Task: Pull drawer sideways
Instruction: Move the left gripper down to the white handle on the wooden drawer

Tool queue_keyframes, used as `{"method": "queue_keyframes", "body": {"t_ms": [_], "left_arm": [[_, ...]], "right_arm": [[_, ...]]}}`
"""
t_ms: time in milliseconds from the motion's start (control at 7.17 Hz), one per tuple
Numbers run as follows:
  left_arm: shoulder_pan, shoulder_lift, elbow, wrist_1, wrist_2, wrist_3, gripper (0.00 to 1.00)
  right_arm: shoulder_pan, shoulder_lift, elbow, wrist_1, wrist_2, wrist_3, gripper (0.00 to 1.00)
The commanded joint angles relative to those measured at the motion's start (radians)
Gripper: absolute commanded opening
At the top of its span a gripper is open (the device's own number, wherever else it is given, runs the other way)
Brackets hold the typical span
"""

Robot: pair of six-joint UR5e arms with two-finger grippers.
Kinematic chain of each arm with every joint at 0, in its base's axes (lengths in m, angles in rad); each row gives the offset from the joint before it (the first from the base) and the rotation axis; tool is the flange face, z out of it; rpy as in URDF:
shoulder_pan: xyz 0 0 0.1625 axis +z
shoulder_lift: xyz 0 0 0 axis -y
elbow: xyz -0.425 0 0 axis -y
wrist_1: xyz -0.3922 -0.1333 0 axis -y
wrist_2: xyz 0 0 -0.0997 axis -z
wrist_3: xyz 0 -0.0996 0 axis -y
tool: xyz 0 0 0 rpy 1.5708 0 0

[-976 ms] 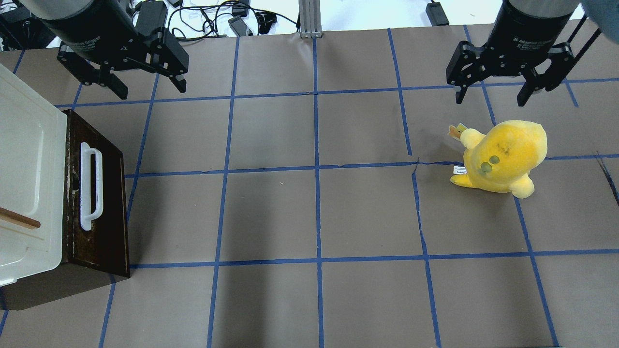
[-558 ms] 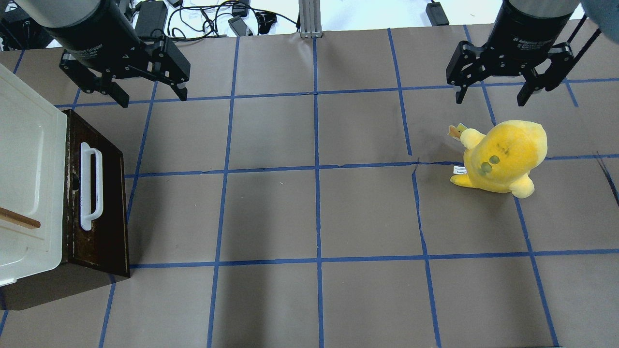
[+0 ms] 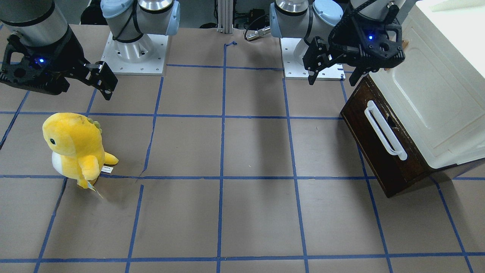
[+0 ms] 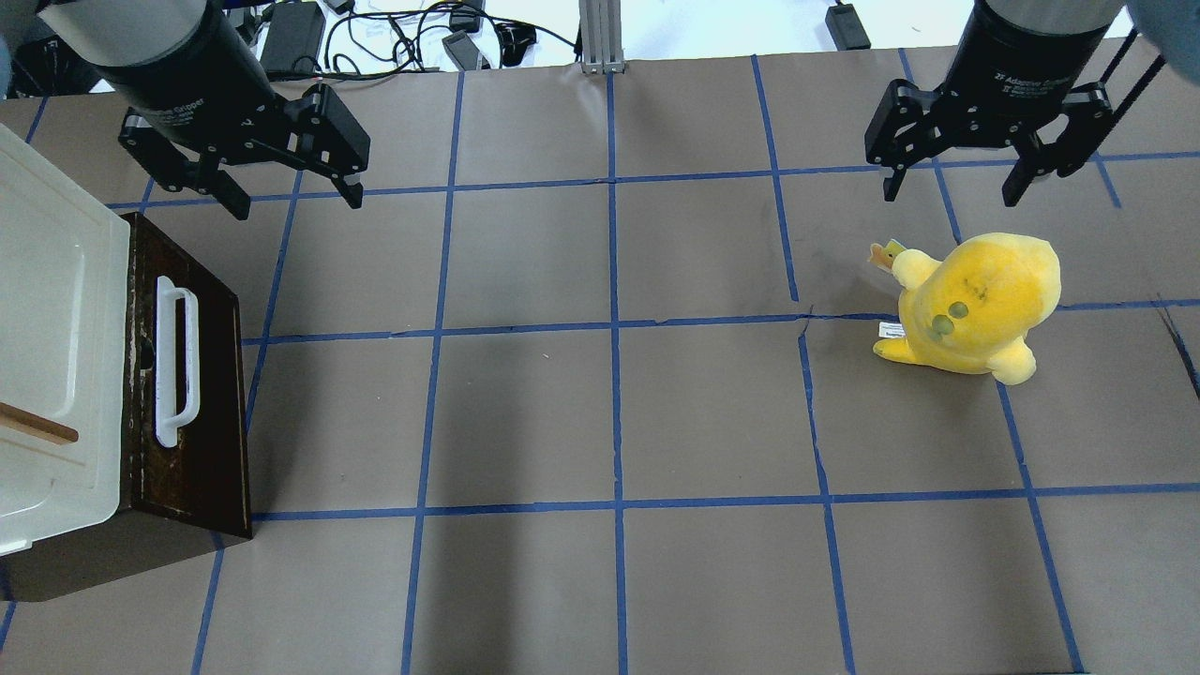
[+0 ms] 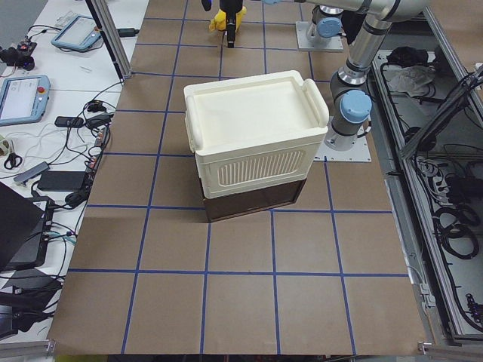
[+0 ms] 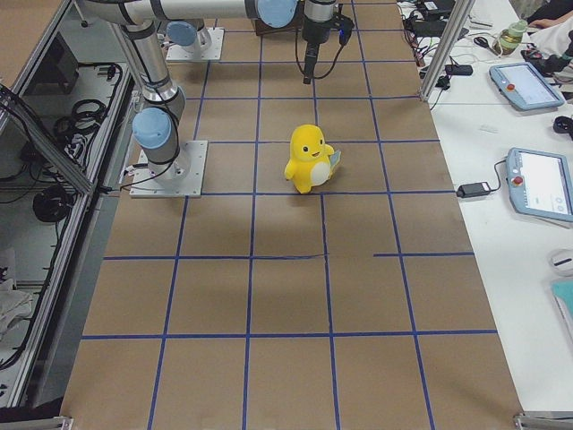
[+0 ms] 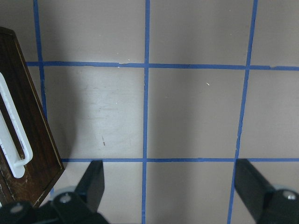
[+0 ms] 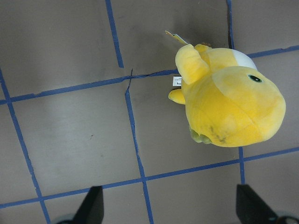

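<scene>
We find the drawer [image 4: 202,403] at one end of the tabletop [image 4: 609,412], under a cream cabinet [image 4: 56,309]. Its dark brown front faces the middle of the tabletop. A long white bar handle [image 4: 176,361] runs along that front.

The left fingers [image 4: 337,141] are spread wide apart and grip nothing. They hang in the air just off the end of the drawer front that lies toward the robot's base, near the handle but apart from it. In the left wrist view the brown front and one end of the handle sit at the picture's left edge. One finger there shows close to the front's corner, and bare tabletop fills the gap between the two.

The right fingers [image 4: 891,131] are also wide open and empty. They hang well apart from the drawer, at the other end of the tabletop, above a yellow plush toy [image 4: 980,300] that stands upright there.

By our count there is one drawer, one bar handle, one cabinet with one small wooden handle [image 4: 37,427], one plush toy and two pairs of fingers.
</scene>
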Motion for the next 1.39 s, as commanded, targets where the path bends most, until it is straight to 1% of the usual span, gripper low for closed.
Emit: {"method": "queue_keyframes", "body": {"t_ms": [0, 139, 279, 418, 697, 836, 1115, 1255], "left_arm": [[-0.003, -0.017, -0.043, 0.042, 0.005, -0.046, 1.0], [-0.006, -0.031, -0.072, 0.075, 0.007, -0.059, 1.0], [-0.034, -0.048, -0.123, 0.165, 0.062, -0.092, 1.0], [-0.087, -0.078, -0.173, 0.218, 0.161, -0.17, 1.0], [-0.144, -0.156, -0.22, 0.223, 0.337, -0.252, 1.0], [-0.155, -0.187, -0.252, 0.222, 0.387, -0.26, 1.0], [-0.158, -0.229, -0.302, 0.214, 0.517, -0.246, 1.0], [-0.158, -0.25, -0.309, 0.209, 0.579, -0.243, 1.0]], "right_arm": [[-0.001, 0.0, 0.0, 0.0, 0.0, 0.0, 1.0], [0.0, 0.0, 0.0, 0.0, 0.0, 0.0, 1.0], [0.0, 0.0, 0.0, 0.0, 0.0, 0.0, 1.0], [-0.001, 0.0, 0.0, 0.0, 0.0, 0.0, 1.0], [0.0, 0.0, 0.0, 0.0, 0.0, 0.0, 1.0], [0.0, 0.0, 0.0, 0.0, 0.0, 0.0, 1.0], [0.0, 0.0, 0.0, 0.0, 0.0, 0.0, 1.0], [-0.001, 0.0, 0.0, 0.001, 0.0, 0.0, 1.0]]}}
